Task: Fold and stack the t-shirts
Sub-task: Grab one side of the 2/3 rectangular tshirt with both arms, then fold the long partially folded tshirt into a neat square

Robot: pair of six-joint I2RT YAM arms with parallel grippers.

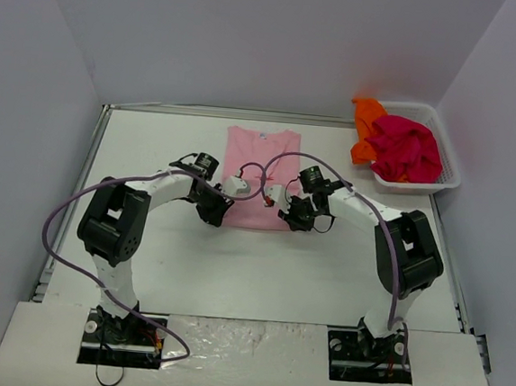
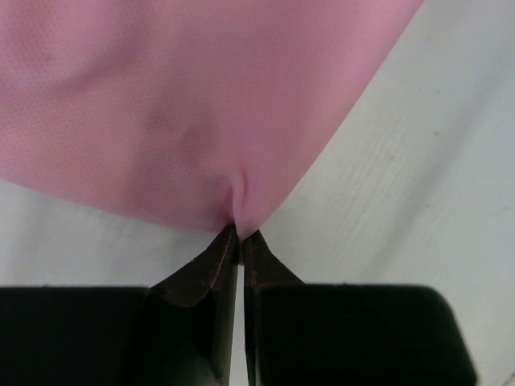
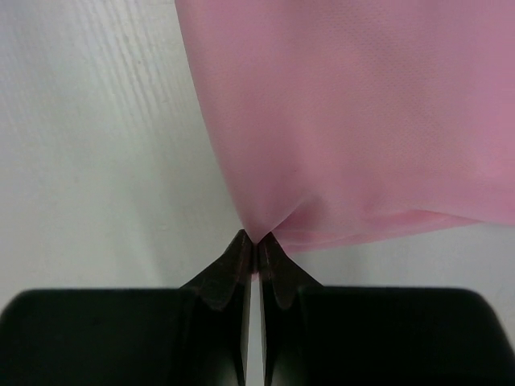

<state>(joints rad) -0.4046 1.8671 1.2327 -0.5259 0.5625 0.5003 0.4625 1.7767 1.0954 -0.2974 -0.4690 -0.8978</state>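
Left end effector [image 2: 239, 235] pinching pink t-shirt [image 2: 185, 104]

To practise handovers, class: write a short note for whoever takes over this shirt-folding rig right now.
The left pincer is shut on the near left corner of the pink shirt; the right pincer is shut on its near right corner. It lies flat mid-table.
The red shirt and orange shirt sit crumpled in the basket, far right.
Done: pink shirt laid out.
Left: fold it, then fold and stack the others.
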